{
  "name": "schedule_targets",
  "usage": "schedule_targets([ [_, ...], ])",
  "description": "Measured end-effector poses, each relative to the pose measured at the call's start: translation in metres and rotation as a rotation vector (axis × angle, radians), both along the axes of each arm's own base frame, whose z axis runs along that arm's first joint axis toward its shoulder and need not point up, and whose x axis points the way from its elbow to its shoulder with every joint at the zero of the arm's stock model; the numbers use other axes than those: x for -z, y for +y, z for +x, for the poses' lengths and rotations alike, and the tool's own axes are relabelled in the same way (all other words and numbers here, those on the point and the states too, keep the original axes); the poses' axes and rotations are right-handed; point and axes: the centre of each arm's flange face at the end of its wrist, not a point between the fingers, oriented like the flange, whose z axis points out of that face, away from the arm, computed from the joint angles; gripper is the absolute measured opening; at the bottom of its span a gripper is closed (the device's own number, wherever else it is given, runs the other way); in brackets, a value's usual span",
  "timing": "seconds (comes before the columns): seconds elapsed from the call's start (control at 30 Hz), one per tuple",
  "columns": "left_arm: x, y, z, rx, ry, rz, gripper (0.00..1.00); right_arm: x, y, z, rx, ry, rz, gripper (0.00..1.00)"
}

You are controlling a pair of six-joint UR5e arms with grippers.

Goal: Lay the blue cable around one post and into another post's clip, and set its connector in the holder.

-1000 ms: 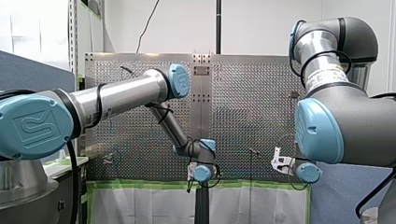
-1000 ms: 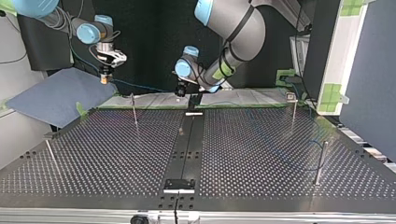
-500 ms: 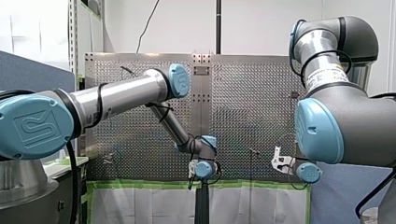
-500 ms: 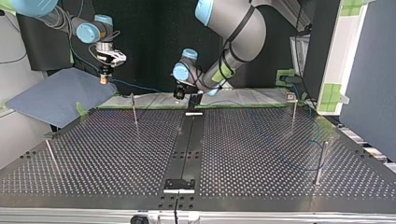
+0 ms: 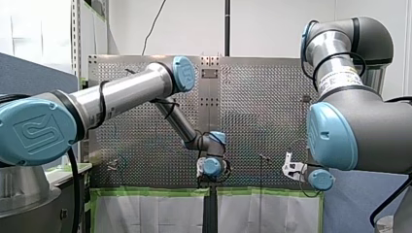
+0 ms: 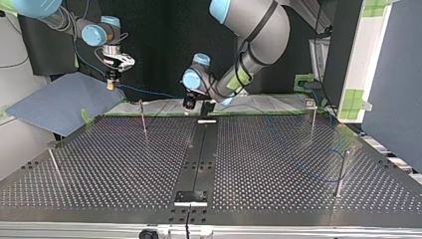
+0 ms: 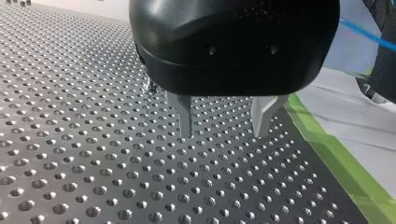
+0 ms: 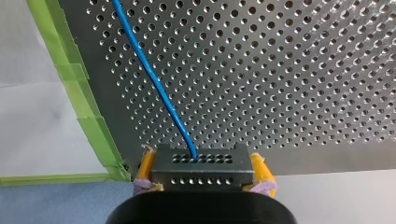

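Right wrist view shows my right gripper [image 8: 201, 158] pinching a dark grey rectangular connector block [image 8: 201, 173] with rows of small holes; its yellow pads [image 8: 145, 165] press against the block's two ends. A thin blue cable [image 8: 154, 84] leaves the block's top face and runs ahead over the grey perforated metal table [image 8: 280, 70], close to the strip of green tape [image 8: 70, 70] along the table's edge.

Seen from the top view, that gripper [image 6: 113, 82] hangs above the table's far corner at the view's left, over a blue-grey cloth [image 6: 54, 104], clear of the surface. The cable [image 6: 147, 92] sags from it toward the far edge. One of the slim upright metal posts [image 6: 143, 119] on the table has the cable looped around it: a faint blue line lies on the surface near the thicker post [image 6: 341, 172] at the view's right.

My left gripper [image 7: 223, 133] is black with two pointed metal fingers [image 7: 184, 116] spread apart and nothing between them. It hovers just above the perforated surface near the taped edge [image 7: 336, 163]. From the top view it [image 6: 189, 102] sits at the far edge, by the table's dark middle strip.
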Motion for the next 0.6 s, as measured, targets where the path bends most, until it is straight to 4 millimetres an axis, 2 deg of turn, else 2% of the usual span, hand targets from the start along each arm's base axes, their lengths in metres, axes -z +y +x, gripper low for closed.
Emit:
schedule_targets([
  [0.17,0.008,0.004,-0.016,0.018,0.017,0.042,0.71,0.000,0.000,0.000,0.000,0.000,0.000,0.00],
  [0.43,0.032,0.007,-0.059,0.084,0.098,0.145,0.71,0.000,0.000,0.000,0.000,0.002,0.001,0.00],
  [0.6,0.040,0.009,-0.076,0.107,0.145,0.185,0.71,0.000,0.000,0.000,0.000,0.001,-0.002,0.00],
])
